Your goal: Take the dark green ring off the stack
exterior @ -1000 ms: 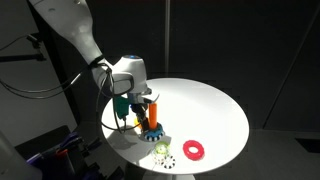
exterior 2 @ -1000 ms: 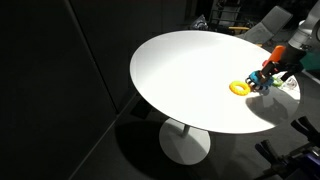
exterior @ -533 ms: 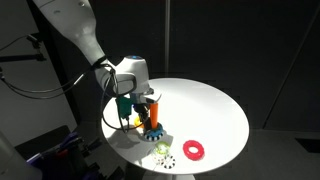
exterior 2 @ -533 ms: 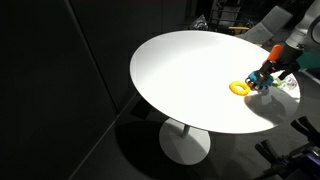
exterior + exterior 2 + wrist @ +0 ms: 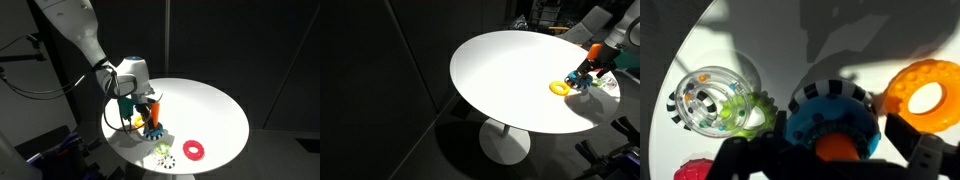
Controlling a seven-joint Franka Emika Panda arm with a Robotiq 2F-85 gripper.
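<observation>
At the near left of the table [image 5: 210, 105], my pincer [image 5: 141, 116] hangs jaws apart astride the stack [image 5: 835, 118], the approach step I judge, and the dark green ring, somewhere on it unseen, next needs pinching and lifting straight up.

Illumination is a single hard source from above, falling mostly on the round white table top [image 5: 215, 100]. In both exterior views much of what lies beyond its edge is near black, with little detail. The table surface [image 5: 500, 70] is close to overexposed. A soft shadow of the table falls on the floor around the pedestal. In an exterior view, the robot arm darkens the table edge nearest it.

In the wrist view, the table [image 5: 770, 40] is blown out to plain white. A broad dark shadow [image 5: 875, 40] crosses the upper right. The stack of rings on an orange peg [image 5: 835, 125] is close to the lens and soft. Both exterior views are low in resolution and grainy.
</observation>
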